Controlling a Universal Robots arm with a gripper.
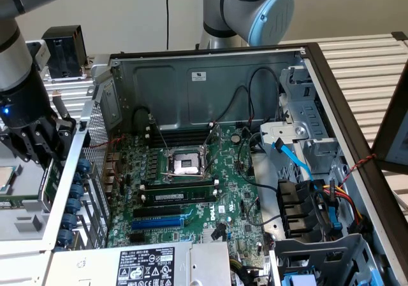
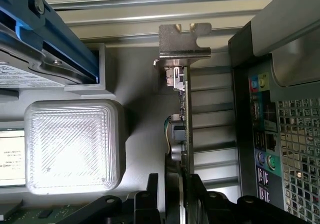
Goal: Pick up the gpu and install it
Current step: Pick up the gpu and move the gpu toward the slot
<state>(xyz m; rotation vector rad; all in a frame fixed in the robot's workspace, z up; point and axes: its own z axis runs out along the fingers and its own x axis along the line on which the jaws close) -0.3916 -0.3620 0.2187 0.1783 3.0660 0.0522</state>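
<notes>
A slatted metal table (image 1: 363, 57) carries an open computer case (image 1: 191, 63), which lies on its side with the motherboard (image 1: 236, 197) facing up. In the exterior view the case's dark rim runs from twelve o'clock down to four o'clock. Its perforated rear wall (image 1: 95, 139) stands upright at nine o'clock. A row of blue card latches (image 1: 67, 203) hangs just inside that wall.

The processor socket (image 1: 186, 164) sits mid-board. At six o'clock of the socket lie long black slots (image 1: 175, 190), then a blue slot (image 1: 157, 221) with bare board around it. The power supply (image 1: 153, 264) closes that side off at six o'clock. At three o'clock the drive cage (image 1: 306, 107), a blue cable (image 1: 296, 162) and bundled wires crowd the board's edge. Black cables loop over the board at twelve o'clock of the socket.

The gripper (image 2: 176, 194) hangs outside the case, past the rear wall at nine o'clock, so that wall stands between it and the board. Its black fingers (image 2: 150, 196) are clamped on the gpu (image 2: 184, 114), one on each face.

In the wrist view the gpu is seen edge-on: a thin green board with small components on one side. Its silver end bracket (image 2: 182, 42) has a notched tab and points away from the fingers. The case's port panel (image 2: 260, 134) stands near one face of the card with a clear gap. A ribbed white box (image 2: 72, 146) lies on the other side, well apart.
</notes>
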